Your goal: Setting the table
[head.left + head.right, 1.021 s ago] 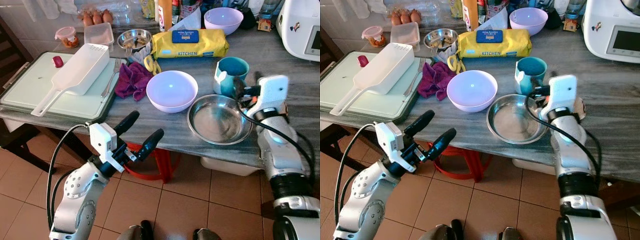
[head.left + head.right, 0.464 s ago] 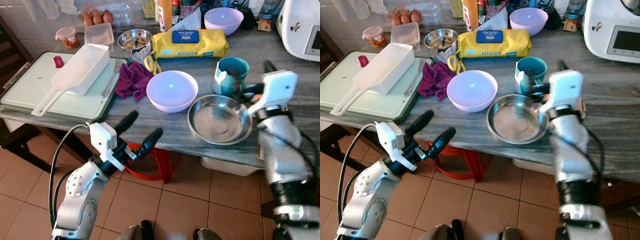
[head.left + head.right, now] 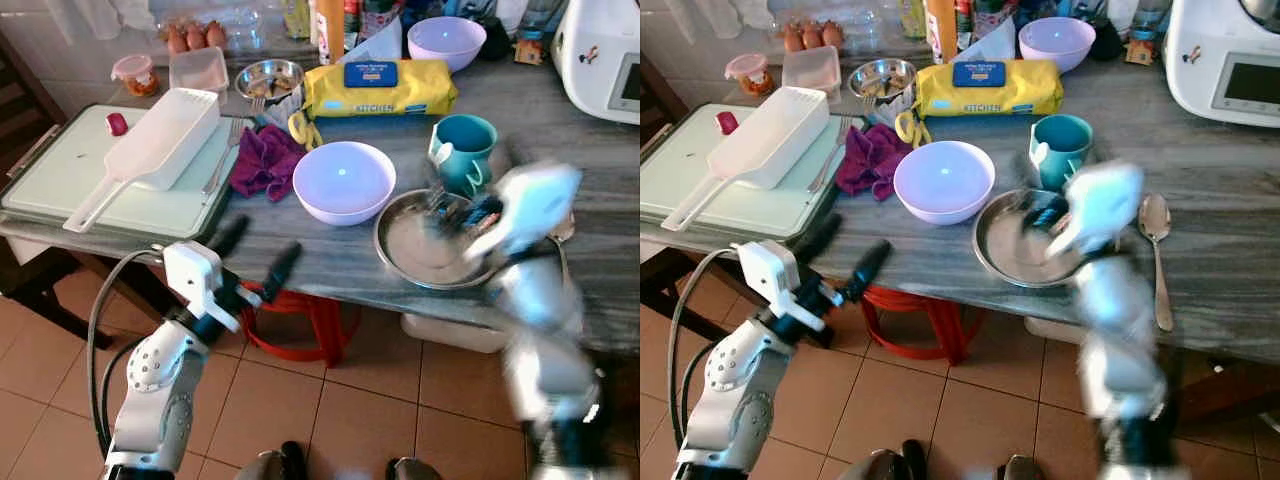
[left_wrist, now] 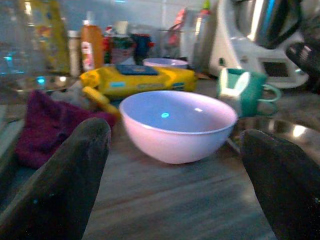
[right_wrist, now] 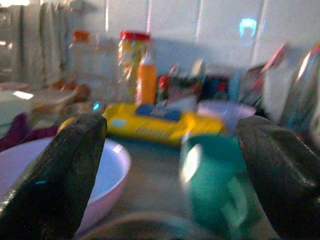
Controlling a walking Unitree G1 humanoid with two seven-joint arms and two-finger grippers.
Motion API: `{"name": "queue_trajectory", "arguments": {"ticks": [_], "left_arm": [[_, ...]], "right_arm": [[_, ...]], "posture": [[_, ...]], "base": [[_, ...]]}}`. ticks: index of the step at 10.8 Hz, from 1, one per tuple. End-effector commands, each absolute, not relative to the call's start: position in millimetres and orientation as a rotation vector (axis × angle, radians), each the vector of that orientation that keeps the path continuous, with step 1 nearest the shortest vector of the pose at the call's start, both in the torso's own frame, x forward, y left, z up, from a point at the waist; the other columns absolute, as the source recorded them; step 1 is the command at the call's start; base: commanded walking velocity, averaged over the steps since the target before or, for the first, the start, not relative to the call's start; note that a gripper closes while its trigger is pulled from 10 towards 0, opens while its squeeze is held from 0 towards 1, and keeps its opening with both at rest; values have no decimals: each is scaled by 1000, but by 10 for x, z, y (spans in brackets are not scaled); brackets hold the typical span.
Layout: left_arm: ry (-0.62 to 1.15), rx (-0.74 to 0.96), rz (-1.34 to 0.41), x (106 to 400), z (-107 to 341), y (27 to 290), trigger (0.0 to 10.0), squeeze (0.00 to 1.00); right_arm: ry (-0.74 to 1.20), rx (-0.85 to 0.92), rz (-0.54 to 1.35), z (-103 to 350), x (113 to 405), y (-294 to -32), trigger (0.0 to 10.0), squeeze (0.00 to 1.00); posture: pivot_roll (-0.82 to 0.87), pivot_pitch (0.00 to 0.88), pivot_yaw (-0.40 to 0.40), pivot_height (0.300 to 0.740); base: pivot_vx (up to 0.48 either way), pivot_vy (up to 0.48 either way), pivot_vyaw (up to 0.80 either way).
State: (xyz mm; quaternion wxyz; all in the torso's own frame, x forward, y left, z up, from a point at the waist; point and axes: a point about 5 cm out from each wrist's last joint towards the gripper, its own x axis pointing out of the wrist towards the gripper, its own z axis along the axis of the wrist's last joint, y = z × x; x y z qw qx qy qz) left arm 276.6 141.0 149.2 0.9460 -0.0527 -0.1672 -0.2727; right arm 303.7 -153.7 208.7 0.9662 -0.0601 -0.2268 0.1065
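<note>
While the left pincer (image 3: 255, 255) moves spread at the bench's (image 3: 1240, 160) near edge, the blurred right pincer (image 3: 1035, 205), fingers apart, hangs over the steel plate (image 3: 415, 250) beside the teal mug (image 3: 462, 148).

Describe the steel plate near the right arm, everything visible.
The steel plate is a shallow round dish of shiny metal with a raised rim, lying flat and upright near the front edge of the grey counter. It looks empty. The lilac bowl sits to its left, the teal mug just behind. The blurred right hand is over its right side; contact cannot be judged.
</note>
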Motion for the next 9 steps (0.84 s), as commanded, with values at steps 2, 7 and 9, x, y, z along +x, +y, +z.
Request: {"name": "queue_trajectory", "arguments": {"ticks": [2,7,9], "left_arm": [[-319,-90,-461,2762,1398,1515,10000,0],[-366,13,-78,2845,1434,1870,10000,0],[-290,53,42,2846,1278,1918,10000,0]], "right_arm": [[-432,-69,252,2009,2918,-1321,10000,1000],[-365,-35,324,1853,2828,-1057,10000,1000],[-352,-76,337,1806,2819,-1017,10000,1000]], "posture": [[-108,153,86,740],[-85,143,73,740],[-82,139,73,740]], "base": [[0,0,0],[0,0,0],[0,0,0]]}}
